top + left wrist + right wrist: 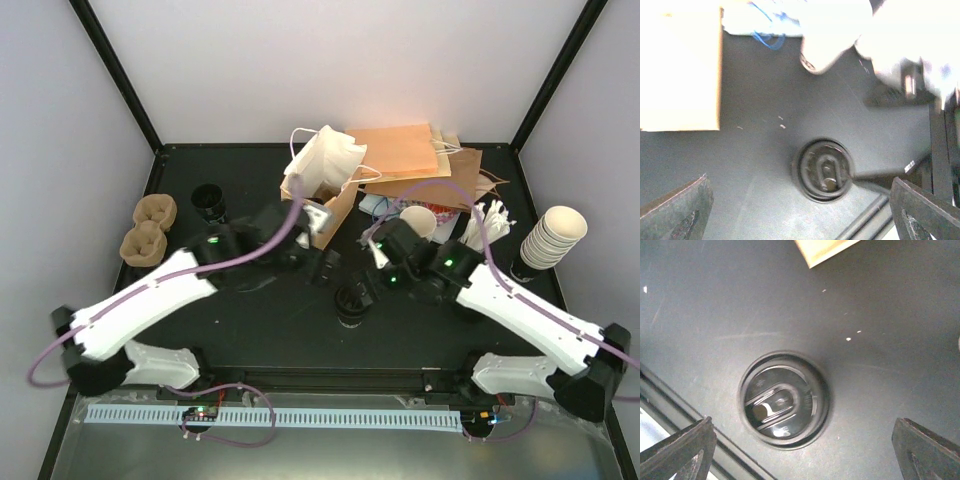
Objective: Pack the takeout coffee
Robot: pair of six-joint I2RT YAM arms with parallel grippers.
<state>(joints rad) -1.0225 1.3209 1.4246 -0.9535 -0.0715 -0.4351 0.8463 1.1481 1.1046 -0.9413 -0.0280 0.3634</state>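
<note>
Right wrist, coffee [785, 400] beneath pincer [802, 445], seemingly

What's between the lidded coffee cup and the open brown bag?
Bare table: the left wrist view shows nothing between the lidded coffee cup and the open brown bag. In the top view the open left gripper hangs above that stretch.

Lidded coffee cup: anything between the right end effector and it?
Nothing visible. In the right wrist view the lidded cup stands alone on the dark table, in plain sight below the open right end effector. No object lies between the fingers and the lid.
</note>
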